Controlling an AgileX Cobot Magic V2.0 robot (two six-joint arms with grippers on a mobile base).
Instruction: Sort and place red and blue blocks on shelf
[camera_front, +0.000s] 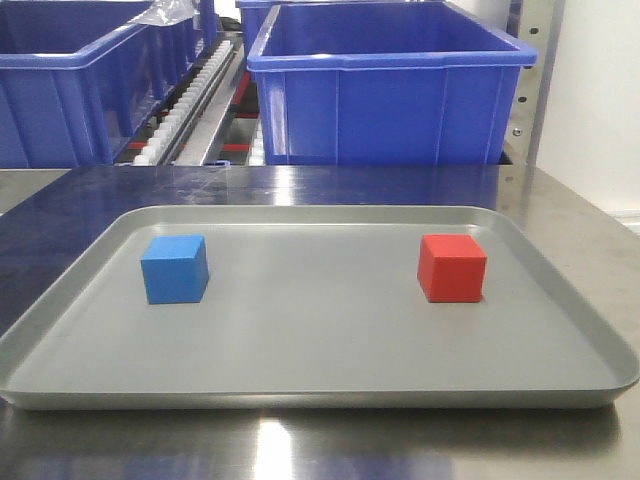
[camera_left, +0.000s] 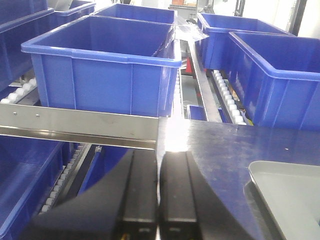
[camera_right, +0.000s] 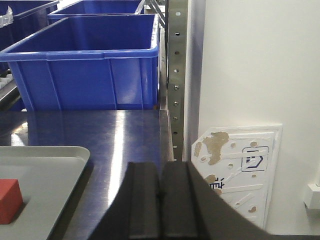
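Note:
A blue block (camera_front: 175, 269) sits on the left of a shallow grey tray (camera_front: 320, 385) and a red block (camera_front: 452, 268) on its right. The red block's corner also shows in the right wrist view (camera_right: 9, 200). Behind the table stands the shelf, with a steel front rail (camera_left: 75, 125) and white roller tracks (camera_front: 185, 105). My left gripper (camera_left: 158, 152) is shut and empty, over the table's left edge, left of the tray. My right gripper (camera_right: 161, 164) is shut and empty, over the table's right edge, right of the tray. Neither gripper shows in the front view.
Large blue plastic bins (camera_front: 390, 85) stand on the shelf's rollers behind the shiny steel tabletop (camera_front: 560, 220); more bins show in the left wrist view (camera_left: 102, 65). A perforated steel upright (camera_right: 176, 75) and a white wall (camera_right: 250, 60) bound the right side.

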